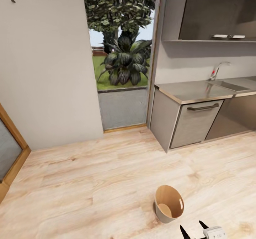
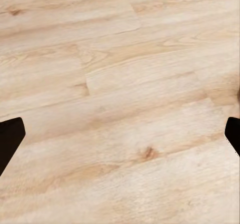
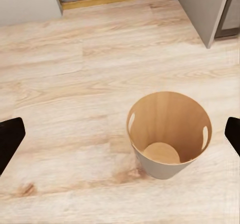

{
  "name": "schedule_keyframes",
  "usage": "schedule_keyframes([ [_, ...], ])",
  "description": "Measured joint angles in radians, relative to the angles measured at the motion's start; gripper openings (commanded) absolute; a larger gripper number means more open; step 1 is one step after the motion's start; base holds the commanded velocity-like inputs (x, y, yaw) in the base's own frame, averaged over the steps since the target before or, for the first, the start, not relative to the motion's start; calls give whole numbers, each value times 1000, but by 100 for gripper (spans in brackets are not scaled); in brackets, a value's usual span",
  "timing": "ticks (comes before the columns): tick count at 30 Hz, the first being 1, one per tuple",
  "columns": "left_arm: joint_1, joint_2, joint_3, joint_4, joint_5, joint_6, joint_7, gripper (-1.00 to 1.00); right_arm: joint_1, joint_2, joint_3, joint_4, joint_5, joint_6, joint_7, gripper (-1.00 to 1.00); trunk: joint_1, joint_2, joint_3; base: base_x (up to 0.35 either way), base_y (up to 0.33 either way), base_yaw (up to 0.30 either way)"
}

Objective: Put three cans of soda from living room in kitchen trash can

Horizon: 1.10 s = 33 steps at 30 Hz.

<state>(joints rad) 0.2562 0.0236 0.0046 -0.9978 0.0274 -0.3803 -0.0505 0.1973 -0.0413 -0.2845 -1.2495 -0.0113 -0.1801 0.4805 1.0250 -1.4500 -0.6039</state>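
- Here, at the far left of the head view, a wood-framed glass door (image 1: pixel 9 153) meets a plain pale wall (image 1: pixel 46 64).
- Next along, an open doorway (image 1: pixel 122 54) looks out on a leafy plant (image 1: pixel 124 63) and a strip of lawn (daylight outside).
- Right of the doorway is the kitchen (image 1: pixel 209 89): grey cabinet fronts, a steel countertop (image 1: pixel 192 89), a sink with a chrome faucet (image 1: pixel 218 70), and grey upper cabinets above.
- On the light wood floor (image 1: pixel 89 175), well apart from the cabinets, the tash can (image 1: pixel 169 203) stands upright, mouth open to the ceiling. Its brown inside looks empty in the right wrist view (image 3: pixel 169 134); no drink can lies in it.
- The left gripper (image 2: pixel 120 134) points at bare floor boards. Its two dark fingertips sit at opposite edges of the left wrist view, so it is spread wide with nothing between them.
- The right gripper (image 1: pixel 193 230) sits at the lower edge of the head view, just right of the bin and nearer the robot. Its dark fingertips are apart, and in the right wrist view (image 3: pixel 120 134) they frame the bin with nothing pinched.
- The relation that matters: the bin lies ahead of and below the right gripper, slightly off its centre line. The right arm is plainly the nearer one.
- No can of soda is visible in either gripper or on the floor, so my judgement is that there is nothing to drop here yet (the cans would have to be fetched first).
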Motion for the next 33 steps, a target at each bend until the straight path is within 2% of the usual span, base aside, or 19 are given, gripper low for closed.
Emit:
schedule_keyframes([
  [11,0,0,0,5,1,-1,0,100,-1,0,2,16,1,-1,1,100,0,0,0,264,-140,0],
  [30,0,1,0,5,7,-2,1,100,-5,1,16,28,9,9,2,100,0,0,0,21,-13,0],
  [32,0,1,0,6,6,-2,0,100,-8,1,21,28,9,19,2,100,0,0,0,0,0,0],
  [33,0,1,0,7,4,-2,0,100,-30,1,26,23,10,101,1,100,0,0,0,0,0,0],
])
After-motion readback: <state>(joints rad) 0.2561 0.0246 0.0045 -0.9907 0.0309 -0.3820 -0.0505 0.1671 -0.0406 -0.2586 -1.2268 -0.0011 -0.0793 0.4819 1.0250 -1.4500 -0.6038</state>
